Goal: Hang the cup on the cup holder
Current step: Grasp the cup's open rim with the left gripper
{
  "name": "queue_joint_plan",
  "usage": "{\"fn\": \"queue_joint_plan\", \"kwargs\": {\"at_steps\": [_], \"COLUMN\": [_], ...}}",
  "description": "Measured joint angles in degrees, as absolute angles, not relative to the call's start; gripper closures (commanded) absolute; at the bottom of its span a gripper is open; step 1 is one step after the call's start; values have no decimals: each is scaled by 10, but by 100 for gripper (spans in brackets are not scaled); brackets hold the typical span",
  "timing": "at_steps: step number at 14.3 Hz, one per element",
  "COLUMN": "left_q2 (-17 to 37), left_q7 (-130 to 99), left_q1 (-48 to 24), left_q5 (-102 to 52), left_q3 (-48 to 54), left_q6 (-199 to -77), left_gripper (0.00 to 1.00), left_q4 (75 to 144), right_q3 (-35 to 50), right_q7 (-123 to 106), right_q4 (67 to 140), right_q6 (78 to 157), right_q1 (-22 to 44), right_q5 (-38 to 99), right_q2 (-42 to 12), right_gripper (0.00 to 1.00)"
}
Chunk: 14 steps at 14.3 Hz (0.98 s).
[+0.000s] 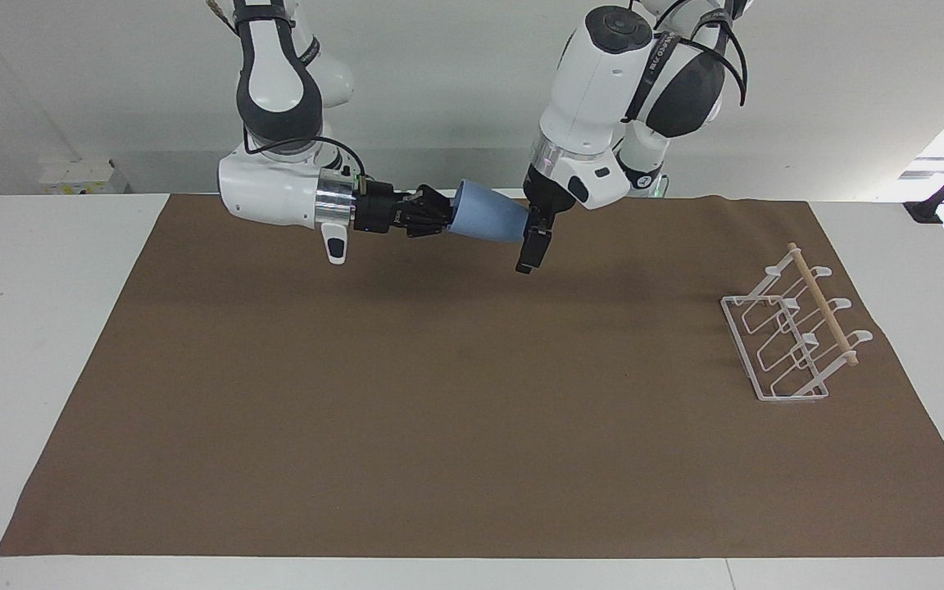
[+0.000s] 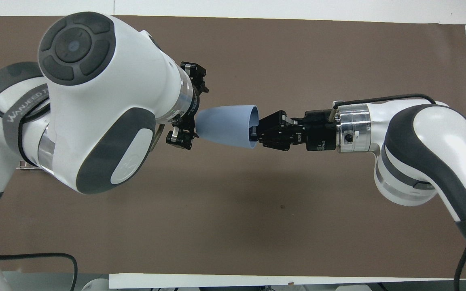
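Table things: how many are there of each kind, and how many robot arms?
Cups: 1, the blue cup
Racks: 1, the white rack
Mats: 1, the brown mat
Robot arms: 2
Total: 5

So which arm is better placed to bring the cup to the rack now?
Left, probably. Its open tool straddles the narrow end of the cup, and the cup holder stands at the left arm's end of the table. The right tool grips the cup's rim.

Plain light-blue cup (image 1: 488, 221), upper centre. White wire cup holder (image 1: 783, 340) with pale wooden dowel (image 1: 823, 304), right edge. Unpatterned brown mat (image 1: 472, 410) over white table (image 1: 38, 287).
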<state>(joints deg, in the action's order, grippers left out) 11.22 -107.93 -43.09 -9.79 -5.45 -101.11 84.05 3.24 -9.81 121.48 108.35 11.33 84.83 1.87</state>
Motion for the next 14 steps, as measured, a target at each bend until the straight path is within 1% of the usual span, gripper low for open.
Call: {"fn": "queue_joint_plan", "kwargs": {"at_steps": [5,11,14], "left_q2": [112,112,113], "left_q7": [-1083,-1122,-1164], "left_q1": [-431,-432,-447], "left_q5": [-114,-125,-123], "left_q3": [-49,-27,-19], "left_q6": [-1005,-1005,-1026], "left_gripper": [0,0,0], "left_q4": [838,813,807], "right_q3": [32,32,32], "right_q7": [-98,-98,-98], "right_q4": [1215,1215,1216], "right_q6": [1084,1084,1082], "right_q1": [113,113,113], "right_q5": [848,849,849], "right_q2": [19,19,20], "right_gripper": [100,100,100]}}
